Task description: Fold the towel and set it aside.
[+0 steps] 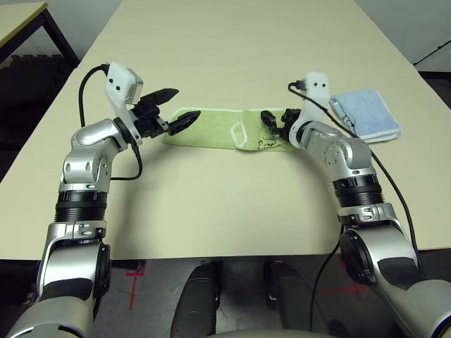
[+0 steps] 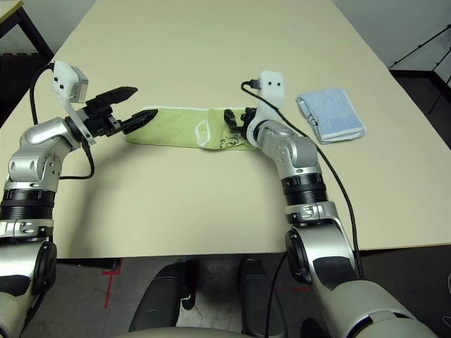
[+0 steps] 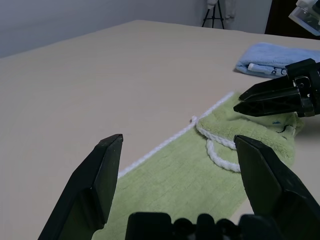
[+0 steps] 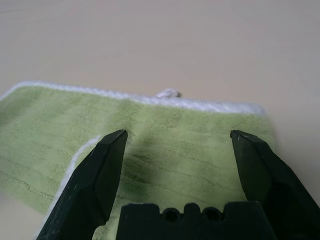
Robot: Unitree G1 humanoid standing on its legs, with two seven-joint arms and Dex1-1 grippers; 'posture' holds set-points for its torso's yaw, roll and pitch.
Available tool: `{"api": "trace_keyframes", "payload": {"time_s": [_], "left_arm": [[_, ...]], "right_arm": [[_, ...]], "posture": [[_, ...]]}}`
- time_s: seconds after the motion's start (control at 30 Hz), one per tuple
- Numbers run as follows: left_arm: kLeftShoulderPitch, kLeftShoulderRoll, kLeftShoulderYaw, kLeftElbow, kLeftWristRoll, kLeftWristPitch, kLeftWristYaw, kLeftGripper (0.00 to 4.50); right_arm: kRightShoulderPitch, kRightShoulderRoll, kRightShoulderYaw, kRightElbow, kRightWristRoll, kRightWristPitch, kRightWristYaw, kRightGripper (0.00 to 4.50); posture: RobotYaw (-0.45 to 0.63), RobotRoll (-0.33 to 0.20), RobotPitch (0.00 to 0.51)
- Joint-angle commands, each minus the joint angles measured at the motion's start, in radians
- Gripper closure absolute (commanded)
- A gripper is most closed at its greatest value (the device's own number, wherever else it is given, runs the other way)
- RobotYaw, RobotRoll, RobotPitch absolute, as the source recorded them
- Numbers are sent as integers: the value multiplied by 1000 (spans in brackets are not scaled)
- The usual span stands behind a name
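Lying mid-counter [image 1: 211,211]: towel [image 1: 211,130], one, already folded into long strip, right end doubled over; judging further folding and setting aside not yet done. Resting far right, well apart: light blue folded cloth [image 1: 366,113], one. Hovering at towel's left end: left pincer [image 1: 173,109], spread wide, holding nothing. Poised over towel's right end: right pincer [image 1: 271,121], wide apart, gripping nothing.

Looks like a lab or test room here: a long, plain beige table [image 1: 232,42] on a dark floor with red tape marks [image 1: 134,271], a second black-legged desk [image 1: 28,24] off to the left, and a tripod [image 3: 212,11] standing against the bare wall.
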Motion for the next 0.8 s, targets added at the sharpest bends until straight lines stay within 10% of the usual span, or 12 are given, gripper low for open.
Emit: {"api": "trace_keyframes", "payload": {"time_s": [0.03, 0.3, 0.53, 0.8], "left_arm": [[-2, 4, 7, -28, -8, 5, 4, 0], [4, 10, 10, -32, -6, 7, 15, 0], [16, 10, 25, -43, -7, 15, 47, 0], [-2, -27, 98, 0, -5, 63, 228, 0]], "right_arm": [[16, 10, 14, -1, -24, -24, 20, 1352], [26, 51, 10, 76, -27, 5, 39, 4476], [61, 53, 20, 93, -40, 27, 68, 4476], [4, 30, -52, -1, 1, 7, 73, 1899]], "posture": [[151, 0, 122], [156, 0, 122], [169, 0, 123], [167, 0, 122]]}}
